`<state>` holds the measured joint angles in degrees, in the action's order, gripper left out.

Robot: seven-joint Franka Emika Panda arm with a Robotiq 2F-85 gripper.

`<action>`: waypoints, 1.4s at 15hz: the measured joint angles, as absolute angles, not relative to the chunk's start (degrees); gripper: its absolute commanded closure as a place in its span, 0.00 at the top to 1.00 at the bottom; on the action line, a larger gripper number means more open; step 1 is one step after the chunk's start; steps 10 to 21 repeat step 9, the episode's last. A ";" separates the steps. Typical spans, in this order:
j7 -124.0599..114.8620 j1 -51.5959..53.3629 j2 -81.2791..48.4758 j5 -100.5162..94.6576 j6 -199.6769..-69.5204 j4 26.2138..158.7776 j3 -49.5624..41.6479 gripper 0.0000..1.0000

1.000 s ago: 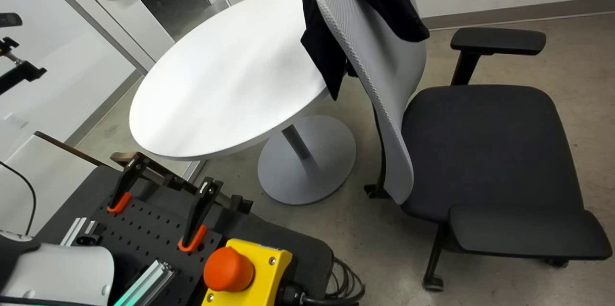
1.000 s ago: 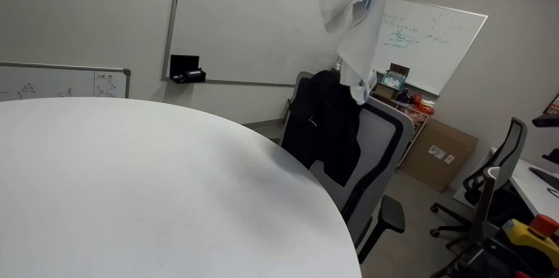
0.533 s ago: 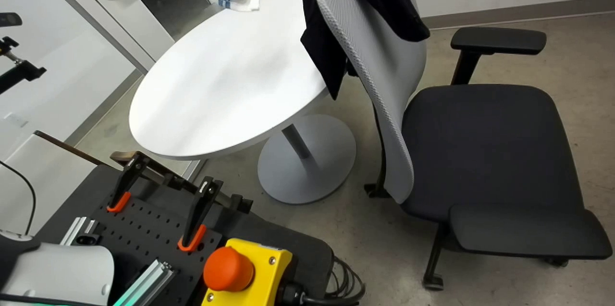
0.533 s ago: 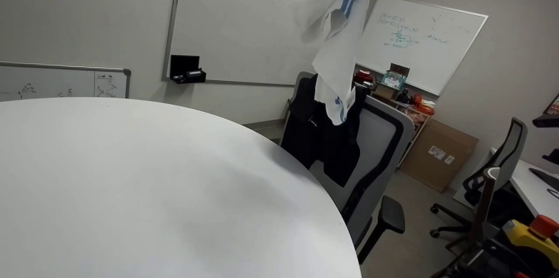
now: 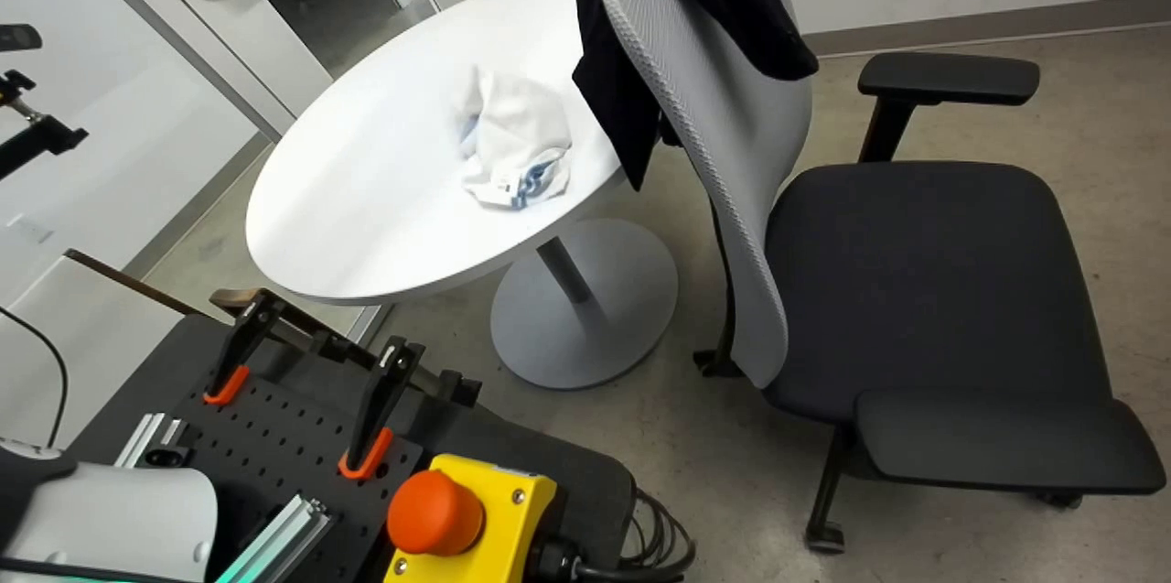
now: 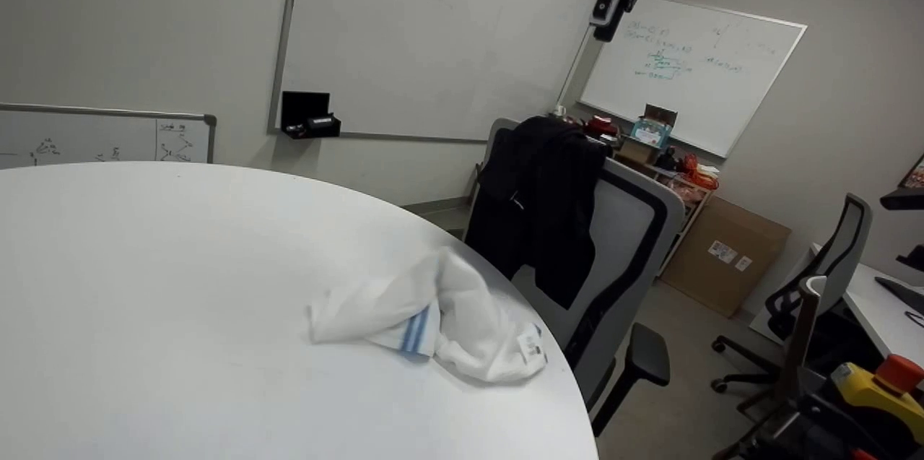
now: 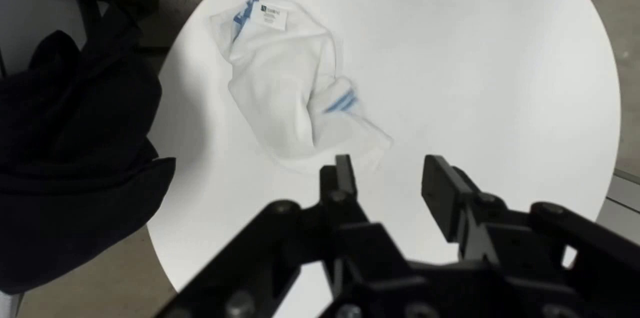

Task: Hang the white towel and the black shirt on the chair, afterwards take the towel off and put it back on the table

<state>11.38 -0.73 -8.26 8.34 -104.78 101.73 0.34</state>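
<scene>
The white towel with blue stripes lies crumpled on the round white table, near the chair, in both exterior views and the wrist view. The table also shows in the wrist view. The black shirt hangs over the grey chair's backrest in both exterior views; it also fills the left of the wrist view. My gripper is high above the table and apart from the towel. In the wrist view its fingers are spread, with nothing between them.
The chair has a dark seat and armrests. A dark cart with black clamps and a yellow emergency-stop box stands near the table. A whiteboard is on the wall behind.
The towel hung from the gripper in the air, moved over the table, and was let go. It now lies on the table. The shirt and chair have not moved.
</scene>
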 measured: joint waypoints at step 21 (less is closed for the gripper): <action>9.66 -0.47 -8.16 3.62 -104.93 104.43 0.62 1.00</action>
